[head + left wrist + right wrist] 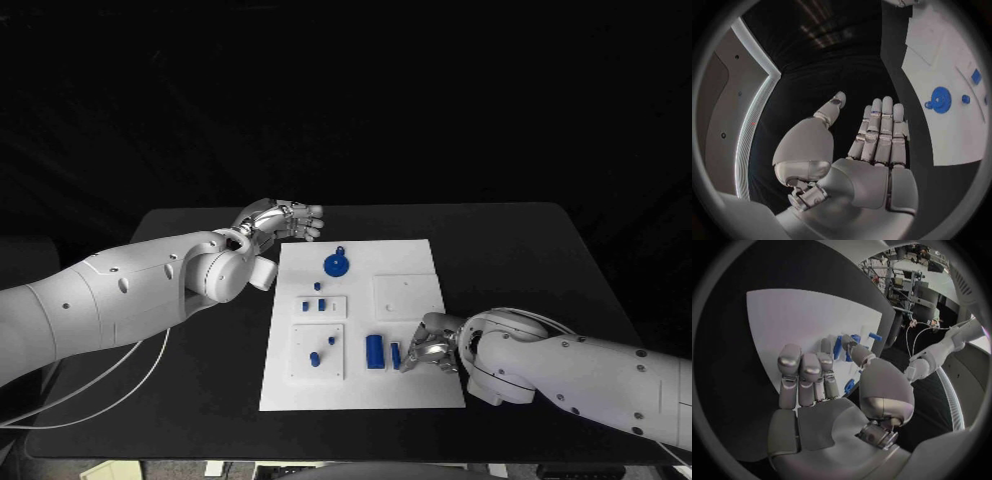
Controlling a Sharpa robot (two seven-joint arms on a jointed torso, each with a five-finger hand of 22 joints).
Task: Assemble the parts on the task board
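The white task board (361, 385) lies mid-table. On it are a blue gear (336, 264), small blue parts (316, 286) near its middle, a thick blue cylinder (375, 351) and a slim blue peg (395, 354). My right hand (430, 350) hovers over the board's near right part. In the right wrist view its thumb and a finger hover by the slim blue peg (837, 347). My left hand (278, 220) hovers off the board's far left corner, fingers straight, holding nothing. The left wrist view shows that hand (873, 145) with the gear (941, 99) beyond it.
Raised white square plates (404, 296) sit on the board, two of them with blue pieces (315, 357) in them. Black table (505, 250) surrounds the board on all sides. A white cable (101, 385) hangs under my left arm.
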